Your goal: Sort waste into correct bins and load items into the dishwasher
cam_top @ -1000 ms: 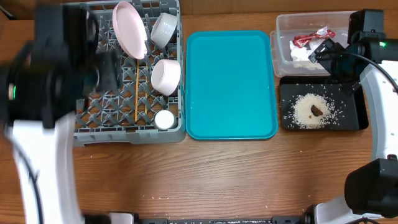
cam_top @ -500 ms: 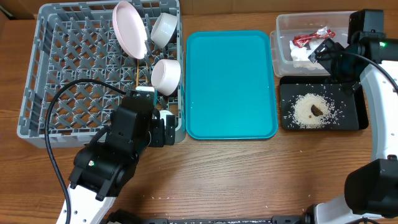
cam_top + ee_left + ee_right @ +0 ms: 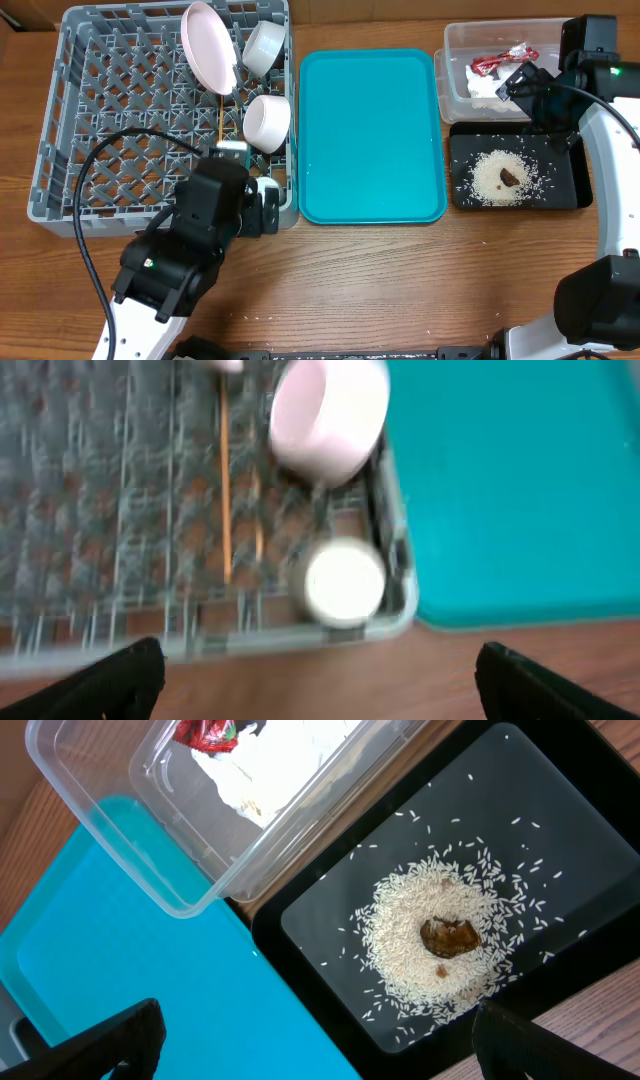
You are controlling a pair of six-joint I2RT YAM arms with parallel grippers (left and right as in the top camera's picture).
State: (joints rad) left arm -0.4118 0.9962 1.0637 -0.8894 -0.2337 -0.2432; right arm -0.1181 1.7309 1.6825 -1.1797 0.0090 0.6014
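Observation:
The grey dish rack (image 3: 90,120) holds a pink plate (image 3: 208,47) on edge, two white bowls (image 3: 265,47) (image 3: 267,122), chopsticks (image 3: 220,135) and a small white cup (image 3: 264,186) in its front right corner. My left gripper (image 3: 270,208) hovers open at that corner. In the left wrist view the cup (image 3: 345,582) sits ahead of the empty left gripper (image 3: 320,682). My right gripper (image 3: 515,82) hangs open over the bins. The clear tub (image 3: 190,870) contains a red wrapper (image 3: 207,732) and napkin (image 3: 270,765). Rice (image 3: 430,930) with a brown lump (image 3: 450,936) lies in the black tray (image 3: 560,840).
A teal serving tray (image 3: 372,135) lies between the rack and the bins, nothing on it. Bare wooden table (image 3: 400,290) stretches along the front. The left arm's cable (image 3: 100,160) loops over the rack's front left part.
My left arm swung from over the rack's left side to its front right corner by the cup, and its jaws widened. The right arm stayed still.

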